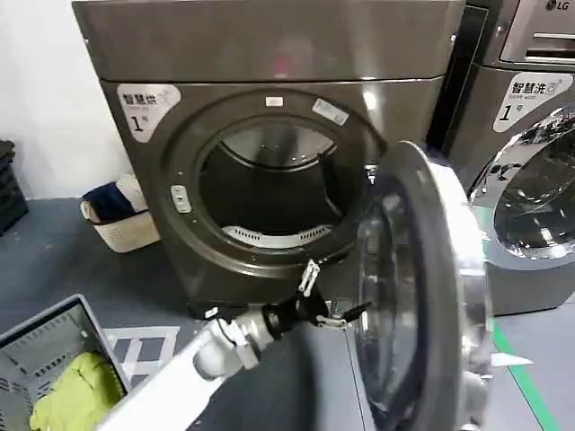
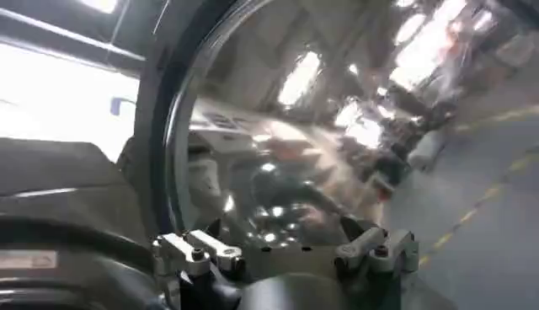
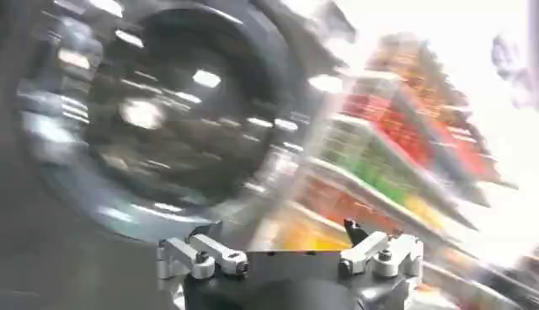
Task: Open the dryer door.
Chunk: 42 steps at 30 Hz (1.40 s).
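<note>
The grey-bronze dryer [image 1: 269,54] marked "1" faces me with its drum opening [image 1: 269,189] uncovered. The dryer door [image 1: 422,296] stands swung out to the right, edge-on to me, chrome rim outward. My left arm reaches up from the lower left, and my left gripper [image 1: 331,301] is open at the door's inner face, near its lower part. In the left wrist view the door glass [image 2: 286,126] is very close ahead of the left gripper [image 2: 286,232], with nothing between the jaws. The right gripper [image 3: 286,236] is open and empty, with a blurred chrome-ringed round door [image 3: 160,109] beyond it.
A second machine [image 1: 530,180] with its own chrome door stands close at the right. A grey basket [image 1: 36,341] holding a yellow-green cloth [image 1: 76,391] is at the lower left. A white basket [image 1: 121,233] of clothes sits by the dryer's left side.
</note>
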### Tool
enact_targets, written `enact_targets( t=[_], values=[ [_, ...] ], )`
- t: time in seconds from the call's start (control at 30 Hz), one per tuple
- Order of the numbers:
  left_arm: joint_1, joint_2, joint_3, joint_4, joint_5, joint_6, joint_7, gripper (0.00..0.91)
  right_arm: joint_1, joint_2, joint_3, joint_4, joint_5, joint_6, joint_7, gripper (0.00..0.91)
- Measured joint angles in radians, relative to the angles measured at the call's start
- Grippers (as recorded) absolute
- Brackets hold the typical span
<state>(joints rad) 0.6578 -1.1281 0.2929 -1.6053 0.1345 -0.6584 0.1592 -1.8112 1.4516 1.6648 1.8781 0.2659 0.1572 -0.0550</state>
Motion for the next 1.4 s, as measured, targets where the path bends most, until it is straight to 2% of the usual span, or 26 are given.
enact_targets(
  t=[0.17, 0.47, 0.83, 1.4],
  values=[
    [-0.041, -0.031, 0.040, 0.046, -0.007, 0.000, 0.000, 0.907, 0.008, 0.047, 0.030, -0.021, -0.028, -0.003, 0.101, 0.907],
    [-0.121, -0.100, 0.105, 0.152, -0.011, -0.006, -0.016, 0.907, 0.020, 0.109, 0.085, -0.024, -0.039, -0.054, 0.210, 0.907],
    [-0.211, -0.201, 0.166, 0.281, -0.016, -0.006, -0.026, 0.907, 0.018, 0.157, 0.127, -0.034, -0.041, -0.050, 0.256, 0.907],
    [-0.301, -0.298, 0.187, 0.404, -0.030, 0.037, -0.036, 0.907, 0.020, 0.158, 0.128, -0.004, -0.052, -0.055, 0.256, 0.907]
  ],
)
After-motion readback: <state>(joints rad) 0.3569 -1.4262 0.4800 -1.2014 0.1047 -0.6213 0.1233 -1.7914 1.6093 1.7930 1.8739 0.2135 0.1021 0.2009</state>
